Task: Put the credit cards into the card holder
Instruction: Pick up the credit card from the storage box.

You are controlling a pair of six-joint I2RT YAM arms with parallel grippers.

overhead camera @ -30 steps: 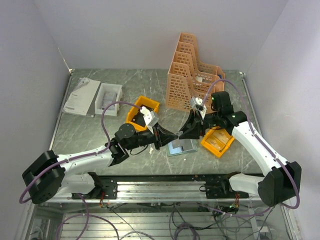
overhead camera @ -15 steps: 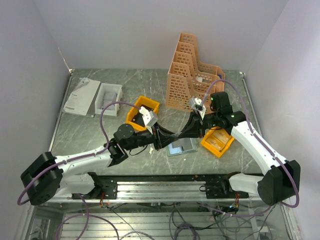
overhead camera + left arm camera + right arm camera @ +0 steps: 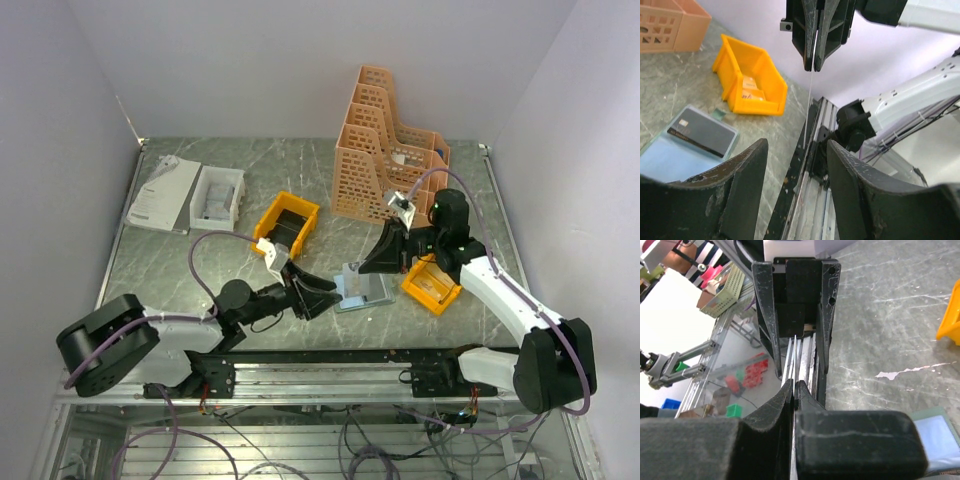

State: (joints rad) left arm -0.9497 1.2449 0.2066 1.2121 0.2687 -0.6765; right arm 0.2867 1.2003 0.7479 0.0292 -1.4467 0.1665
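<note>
One white paper booklet (image 3: 160, 195) lies on the grey marbled table (image 3: 200, 260) far left of the peach lattice plastic file rack (image 3: 375, 150). One white rectangular box (image 3: 216, 195) sits just beside the booklet, on the side towards the rack. There are two orange-yellow plastic bins. The first bin (image 3: 265, 228) stands just left of the rack's near corner.

The left hand (image 3: 322, 298) hangs nearer than that bin, left of and in front of the rack. Its jaws stand wide apart with nothing between them.

One soft grey-green folding card holder (image 3: 362, 290) lies open and flat on the table straight in front of the rack. It shows a bluish inside and a dark panel. It is just to the right of the left hand's fingertips and below the right hand.

The right hand (image 3: 812, 62) hovers between the rack and the card holder. Its jaws are pressed together on one thin pale credit card (image 3: 807, 110), seen edge-on. The card sticks out roughly level from the fingers, above the card holder and apart from it, and faces the left hand's open jaws.

The second bin (image 3: 760, 105) sits in front of the rack's right end, just right of the card holder. It holds tan-orange cards (image 3: 751, 89); their number I cannot tell.
</note>
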